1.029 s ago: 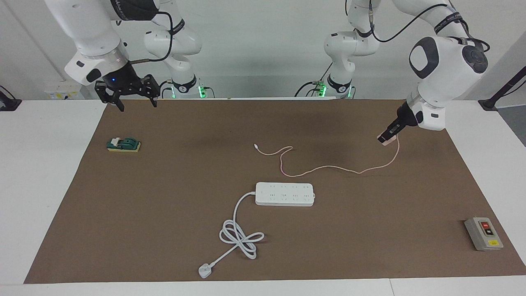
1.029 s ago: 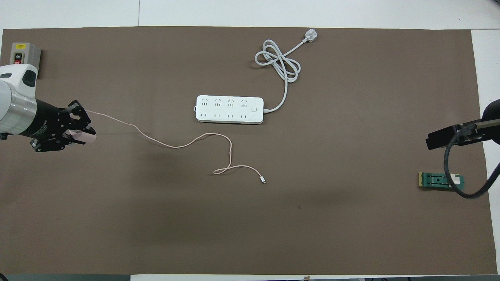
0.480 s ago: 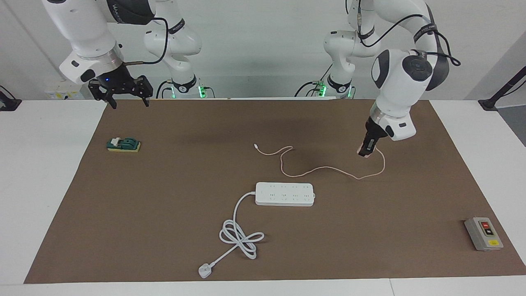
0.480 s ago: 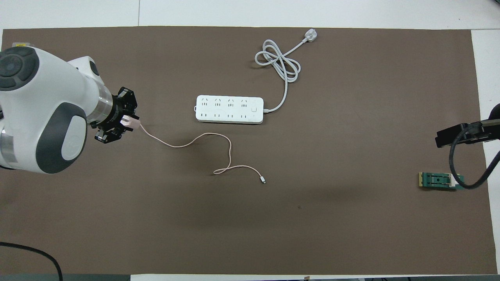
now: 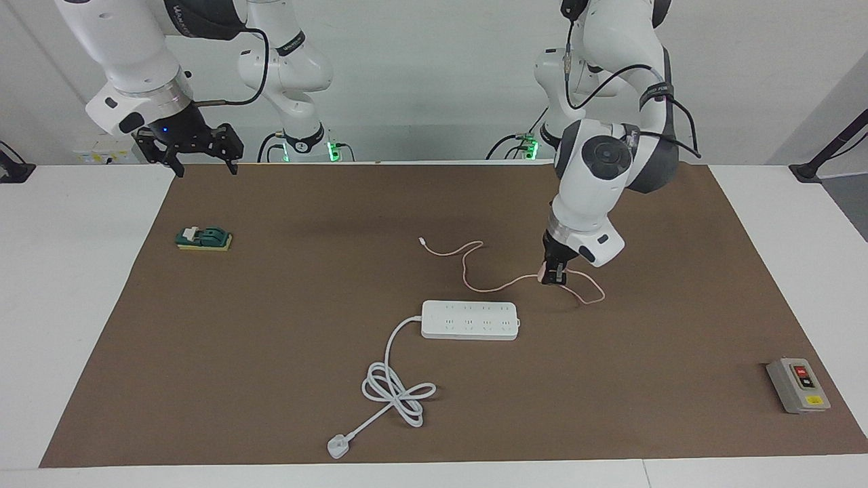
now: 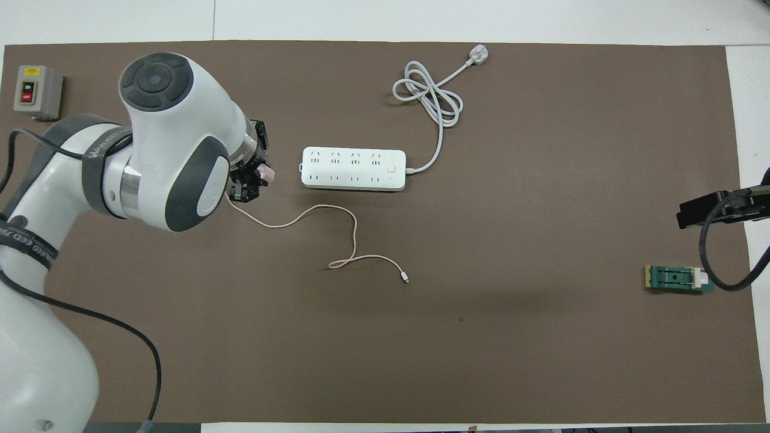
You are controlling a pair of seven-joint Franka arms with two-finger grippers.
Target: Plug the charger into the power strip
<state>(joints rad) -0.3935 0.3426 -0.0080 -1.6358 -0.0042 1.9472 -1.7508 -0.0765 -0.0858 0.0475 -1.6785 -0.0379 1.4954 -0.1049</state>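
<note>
Overhead view: grey switch box (image 6: 37, 91) — green block (image 6: 678, 279) — well apart.

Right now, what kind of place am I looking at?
Most likely a robotics lab: two white arms work at a table covered by a brown mat, with a power strip and a grey switch box laid out.

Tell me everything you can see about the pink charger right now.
The charger is a small pale pink cube, plastic by its look, held in the air by the shut left gripper over the brown mat, beside the end of the power strip that lies toward the left arm. Its thin pink cable hangs from it and winds loosely across the mat to a small white connector, which lies nearer to the robots than the strip.
</note>
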